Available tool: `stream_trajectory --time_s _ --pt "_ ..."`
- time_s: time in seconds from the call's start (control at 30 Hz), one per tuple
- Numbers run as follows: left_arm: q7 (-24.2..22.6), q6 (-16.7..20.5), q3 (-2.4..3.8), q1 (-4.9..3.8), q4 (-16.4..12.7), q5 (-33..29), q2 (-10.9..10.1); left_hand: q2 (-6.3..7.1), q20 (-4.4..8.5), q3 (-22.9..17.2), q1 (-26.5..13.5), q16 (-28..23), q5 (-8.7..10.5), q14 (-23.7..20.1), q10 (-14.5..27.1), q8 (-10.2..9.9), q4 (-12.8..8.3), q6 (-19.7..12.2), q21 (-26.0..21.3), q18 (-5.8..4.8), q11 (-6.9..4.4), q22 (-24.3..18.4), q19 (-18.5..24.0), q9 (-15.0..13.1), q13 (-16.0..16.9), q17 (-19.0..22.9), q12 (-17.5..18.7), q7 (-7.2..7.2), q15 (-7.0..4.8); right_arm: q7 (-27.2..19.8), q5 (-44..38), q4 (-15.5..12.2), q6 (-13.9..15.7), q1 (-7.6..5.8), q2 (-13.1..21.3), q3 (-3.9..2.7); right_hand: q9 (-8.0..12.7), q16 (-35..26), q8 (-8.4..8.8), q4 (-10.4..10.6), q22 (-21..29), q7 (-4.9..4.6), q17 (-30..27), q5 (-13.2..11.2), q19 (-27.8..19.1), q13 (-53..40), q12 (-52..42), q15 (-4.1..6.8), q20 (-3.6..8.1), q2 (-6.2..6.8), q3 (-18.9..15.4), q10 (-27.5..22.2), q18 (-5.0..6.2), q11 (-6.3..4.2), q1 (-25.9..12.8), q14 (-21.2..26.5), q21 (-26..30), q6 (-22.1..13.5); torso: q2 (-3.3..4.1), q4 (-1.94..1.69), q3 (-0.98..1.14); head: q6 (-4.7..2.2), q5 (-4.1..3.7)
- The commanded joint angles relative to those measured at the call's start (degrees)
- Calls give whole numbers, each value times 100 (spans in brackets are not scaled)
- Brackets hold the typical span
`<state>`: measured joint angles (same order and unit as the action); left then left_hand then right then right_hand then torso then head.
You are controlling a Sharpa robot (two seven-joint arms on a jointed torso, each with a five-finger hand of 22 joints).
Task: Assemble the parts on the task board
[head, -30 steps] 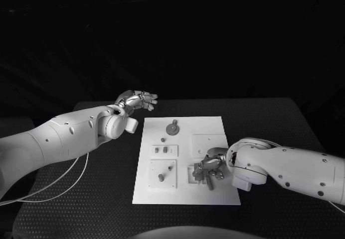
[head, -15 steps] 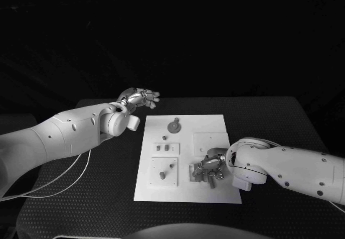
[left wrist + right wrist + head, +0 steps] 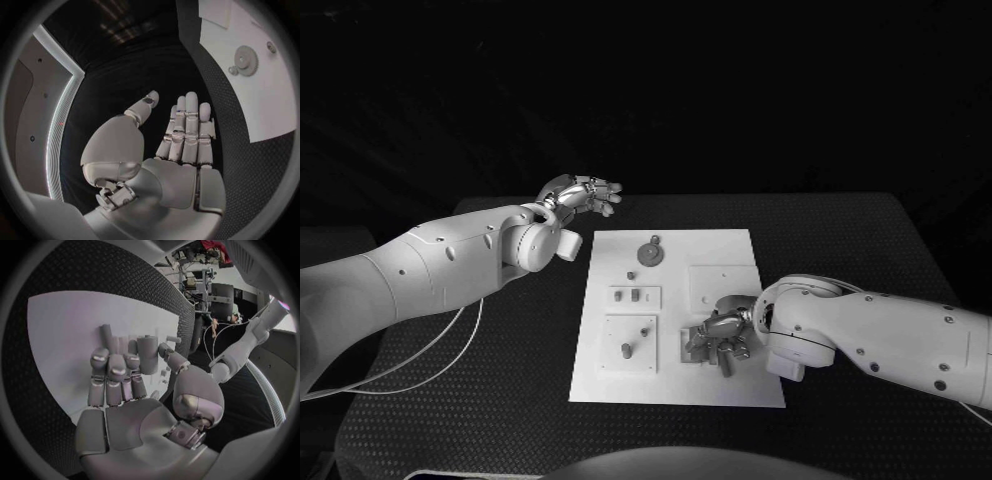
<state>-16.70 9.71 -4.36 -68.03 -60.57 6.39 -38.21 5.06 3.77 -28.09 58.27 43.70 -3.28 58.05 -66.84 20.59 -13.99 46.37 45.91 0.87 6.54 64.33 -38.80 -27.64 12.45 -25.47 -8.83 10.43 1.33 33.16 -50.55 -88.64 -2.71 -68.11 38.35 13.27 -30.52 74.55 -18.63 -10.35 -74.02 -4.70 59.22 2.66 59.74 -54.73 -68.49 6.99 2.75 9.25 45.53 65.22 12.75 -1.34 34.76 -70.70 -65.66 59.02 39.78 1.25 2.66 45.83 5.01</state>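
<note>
The white task board lies mid-table, also seen in the left wrist view. On it are a grey gear, two small pieces and a short peg. My right hand rests low over the board's near right inset, fingers curled in. A grey cylindrical part sits between its thumb and a finger. A thin peg stands just beyond its fingers. My left hand hangs above the table beyond the board's far left corner, fingers slightly bent and close together, holding nothing.
Black textured table surrounds the board. A white cable loops from my left arm over the table's left side. My right forearm lies over the table's near right.
The right hand stays curled over the same inset. The left hand has barely moved.
</note>
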Motion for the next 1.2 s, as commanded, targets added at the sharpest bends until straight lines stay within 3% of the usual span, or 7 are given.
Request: stream_trajectory --time_s 0.03,0.8,1.2 --pt "-32 -85 3 -5 -15 -25 7 16 9 -2 -63 -39 -4 7 22 34 30 -31 -27 77 0 10 23 6 -5 -7 -6 -8 48 62 -131 21 -199 23 -16 28 11 -33 40 -1 11 -18 9 13 -48 -10 37 37 -3 94 -42 18 225 -15 0 16 -39 8 2 -1 2 14 11" --pt "-27 -95 3 -5 -15 -25 5 17 8 -5 -62 -46 -5 8 25 41 36 -35 -32 78 0 16 24 13 -6 -16 -8 -8 48 59 -189 58 -247 24 -23 39 10 -61 71 53 66 -33 15 14 -82 -46 82 26 -4 354 -271 -17 225 -1 -73 47 -45 -31 2 7 4 25 40" --pt "-22 -100 3 -5 -15 -25 7 15 9 -8 -57 -48 -5 10 25 46 36 -34 -34 79 0 19 23 16 -6 -22 -9 -9 48 46 -191 57 -224 24 -11 40 3 -68 77 23 84 -36 19 14 -105 -62 94 24 -4 355 -420 -31 225 1 -91 61 -50 -45 1 3 3 37 45"
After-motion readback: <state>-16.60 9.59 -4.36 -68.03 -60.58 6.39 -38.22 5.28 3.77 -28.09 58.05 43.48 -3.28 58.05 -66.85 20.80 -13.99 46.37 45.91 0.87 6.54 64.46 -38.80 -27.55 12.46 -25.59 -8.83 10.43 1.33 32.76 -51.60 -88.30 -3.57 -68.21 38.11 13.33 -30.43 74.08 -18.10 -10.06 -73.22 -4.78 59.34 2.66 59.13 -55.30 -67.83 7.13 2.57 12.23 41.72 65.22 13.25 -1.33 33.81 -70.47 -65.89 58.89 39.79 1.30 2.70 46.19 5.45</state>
